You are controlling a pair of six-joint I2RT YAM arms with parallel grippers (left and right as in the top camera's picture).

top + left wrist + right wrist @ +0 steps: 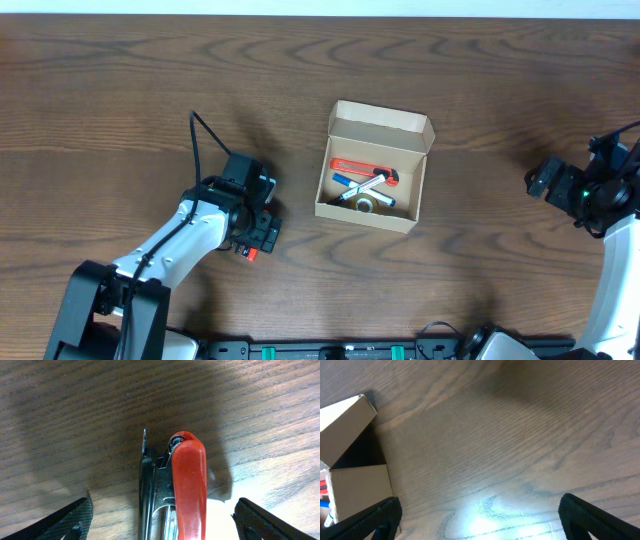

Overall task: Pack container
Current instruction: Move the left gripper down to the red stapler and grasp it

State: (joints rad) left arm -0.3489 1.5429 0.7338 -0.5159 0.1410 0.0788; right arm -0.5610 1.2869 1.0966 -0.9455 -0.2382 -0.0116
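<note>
The container [366, 212], a tan cardboard box, stands open in the middle of the table with its lid flap [381, 124] raised at the back. Inside lie a red tool [362, 167], a blue marker [344, 180] and a tape roll [367, 204]. A stapler [189, 485] with a red top and a black base lies on the wood left of the box. My left gripper [258, 234] is low over it, open. Its fingers [70, 519] stand either side of the stapler with gaps. My right gripper [541, 180] hangs open at the far right and holds nothing. The box's side [357, 485] shows at its left.
Dark wooden table [480, 90] all round. The left arm's cable [196, 145] loops up behind the wrist. A black rail with green clips [330, 350] runs along the front edge.
</note>
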